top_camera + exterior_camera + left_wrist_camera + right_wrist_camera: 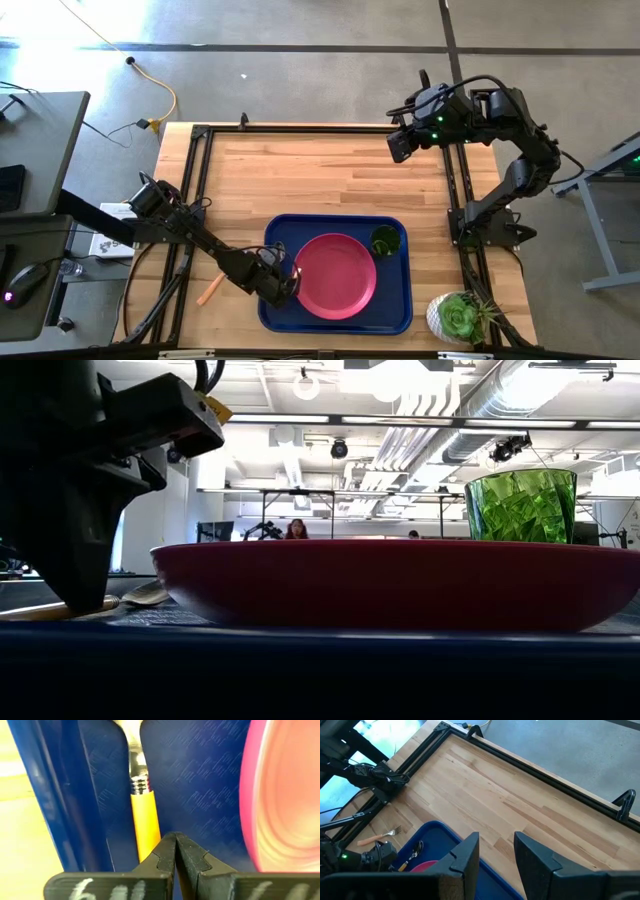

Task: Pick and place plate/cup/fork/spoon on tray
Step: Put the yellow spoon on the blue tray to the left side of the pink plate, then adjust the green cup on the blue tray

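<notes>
my left arm: stretched low from the table's left edge toward its near middle, wrist angled down | my left gripper (pixel 283 287): fingers (pixel 165 852) pressed together, tips touching, nothing between them | my right arm: folded high at the far right corner | my right gripper (pixel 495 851): fingers parted, held clear above the tabletop

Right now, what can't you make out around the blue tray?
Yellow-handled metal spoon: bowl cut off by the left wrist view's edge; handle end hidden behind the left pincer, which covers it in the high view.
Dark green round cup: base hidden behind the pink-red round plastic plate, low view.
Orange-handled metal fork: tines hidden under the left arm, high view.
Right pincer, waiting at the far right corner: fingers too small, high view.
</notes>
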You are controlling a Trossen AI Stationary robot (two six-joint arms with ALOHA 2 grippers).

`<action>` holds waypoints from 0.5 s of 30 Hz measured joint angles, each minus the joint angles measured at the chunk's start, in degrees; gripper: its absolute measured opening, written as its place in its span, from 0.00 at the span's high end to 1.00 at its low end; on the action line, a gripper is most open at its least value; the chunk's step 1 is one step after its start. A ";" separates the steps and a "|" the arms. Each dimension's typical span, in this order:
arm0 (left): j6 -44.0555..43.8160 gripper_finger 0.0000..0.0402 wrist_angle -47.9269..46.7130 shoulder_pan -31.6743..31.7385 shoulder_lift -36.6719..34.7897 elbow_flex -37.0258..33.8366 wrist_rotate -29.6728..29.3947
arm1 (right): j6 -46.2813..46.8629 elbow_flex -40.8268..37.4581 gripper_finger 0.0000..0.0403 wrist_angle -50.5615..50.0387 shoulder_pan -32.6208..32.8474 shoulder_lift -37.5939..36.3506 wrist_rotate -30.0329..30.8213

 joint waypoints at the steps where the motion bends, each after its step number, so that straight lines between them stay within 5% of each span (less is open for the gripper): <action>1: 0.35 1.00 0.13 0.00 0.00 0.00 -0.27 | 0.00 0.00 0.72 0.01 -0.01 0.00 0.00; 7: 3.32 1.00 -1.80 0.19 -0.27 2.70 -2.36 | 0.60 0.01 0.72 0.00 0.01 0.00 0.00; 15: 6.15 1.00 -16.92 0.38 -0.75 8.31 -1.07 | 2.30 -0.01 0.72 0.01 0.26 0.00 -0.97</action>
